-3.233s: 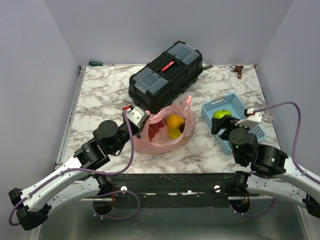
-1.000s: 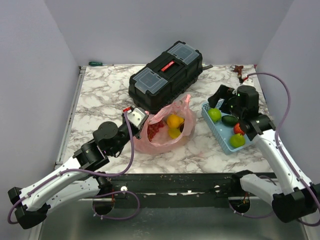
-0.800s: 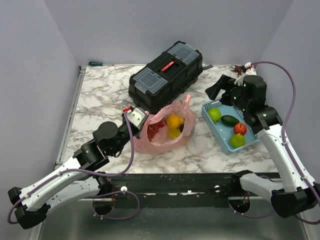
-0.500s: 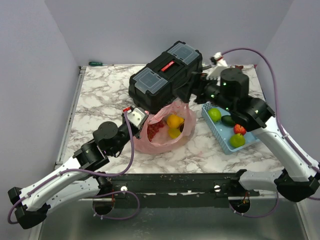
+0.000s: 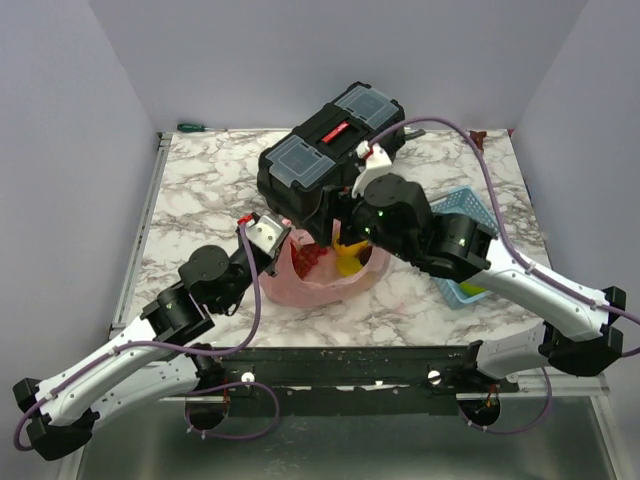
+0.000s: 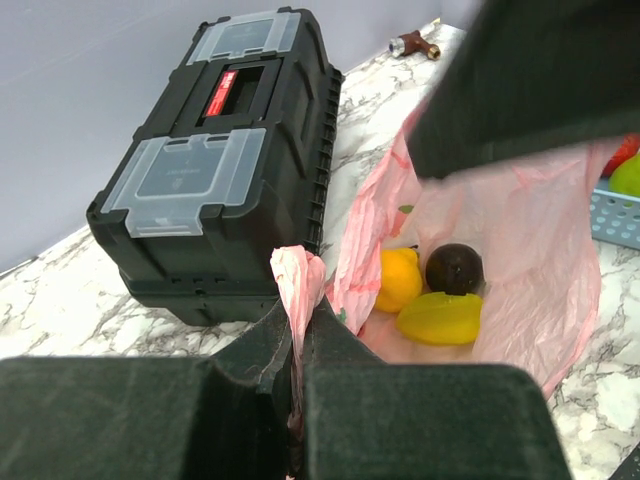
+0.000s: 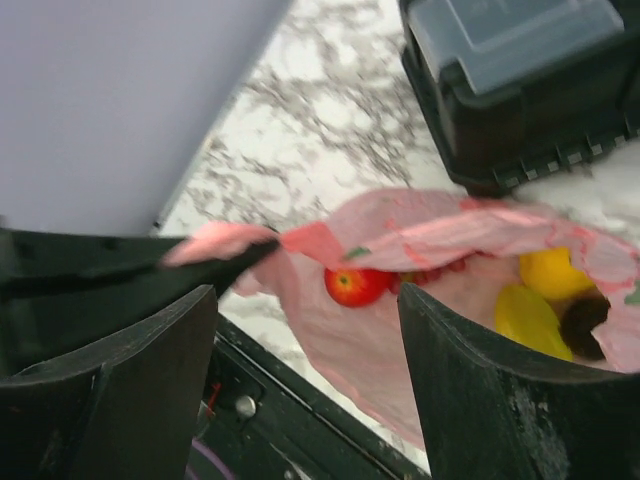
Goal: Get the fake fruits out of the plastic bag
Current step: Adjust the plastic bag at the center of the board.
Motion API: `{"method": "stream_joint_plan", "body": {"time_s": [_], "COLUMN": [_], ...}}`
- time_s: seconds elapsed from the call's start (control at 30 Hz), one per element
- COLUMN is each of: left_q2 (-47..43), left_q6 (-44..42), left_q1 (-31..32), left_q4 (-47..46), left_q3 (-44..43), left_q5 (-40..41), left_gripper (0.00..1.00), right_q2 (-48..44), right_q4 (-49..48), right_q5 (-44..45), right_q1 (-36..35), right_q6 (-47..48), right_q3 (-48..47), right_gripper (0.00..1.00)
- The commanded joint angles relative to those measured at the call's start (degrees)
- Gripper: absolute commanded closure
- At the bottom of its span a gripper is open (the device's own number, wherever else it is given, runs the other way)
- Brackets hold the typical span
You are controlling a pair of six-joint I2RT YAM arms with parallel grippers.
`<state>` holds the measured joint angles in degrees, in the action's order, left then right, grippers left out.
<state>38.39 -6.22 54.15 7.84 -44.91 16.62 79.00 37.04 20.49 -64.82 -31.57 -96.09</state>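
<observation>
The pink plastic bag [image 5: 318,283] lies open in front of the black toolbox. My left gripper [image 5: 266,232] is shut on one bag handle [image 6: 297,283] and holds it up. Inside the bag I see a yellow round fruit [image 6: 400,278], a dark purple fruit [image 6: 454,268], a yellow pointed fruit [image 6: 440,318] and a red fruit [image 7: 358,285]. My right gripper [image 5: 338,226] is open and empty, hovering just above the bag's mouth, with the red fruit showing between its fingers [image 7: 500,400].
The black toolbox [image 5: 331,150] stands right behind the bag. The light blue basket [image 5: 458,203], partly hidden by my right arm, holds a green fruit [image 5: 473,291]. A green screwdriver [image 5: 192,127] and a small brown object [image 5: 478,136] lie at the table's back edge.
My right arm has swung left from the blue basket to above the bag's mouth, open and empty. My left gripper has kept its hold on the bag handle.
</observation>
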Motion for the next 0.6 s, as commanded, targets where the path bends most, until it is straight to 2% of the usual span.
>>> {"method": "stream_joint_plan", "body": {"time_s": [0.0, 0.1, 0.23, 0.43, 0.57], "left_q2": [-0.9, -0.4, 0.4, 1.3, 2.0], "left_q6": [-0.7, -0.6, -0.2, 0.3, 1.5], "left_q1": [0.4, 0.4, 0.4, 0.4, 0.5], "left_q4": [-1.3, -1.2, -0.8, -0.4, -1.1], "left_q3": [-0.5, -0.6, -0.8, -1.1, -0.6], "left_q5": [2.0, 1.6, 0.9, -1.1, -1.6], "left_gripper": [1.00, 1.00, 1.00, 1.00, 1.00], "right_q2": [-2.4, -2.4, -1.3, 4.0, 7.8], "right_q4": [-2.6, -4.7, -5.3, -5.6, -4.4], "right_q5": [2.1, 2.7, 8.3, 15.9, 12.7], "right_q1": [-0.2, -0.3, -0.2, -0.2, -0.8], "right_q6": [-3.9, -6.4, -8.2, -6.7, -8.2], "right_q3": [12.1, 20.8, 28.0, 32.2, 33.0], "right_gripper": [0.28, 0.36, 0.40, 0.40, 0.38]}}
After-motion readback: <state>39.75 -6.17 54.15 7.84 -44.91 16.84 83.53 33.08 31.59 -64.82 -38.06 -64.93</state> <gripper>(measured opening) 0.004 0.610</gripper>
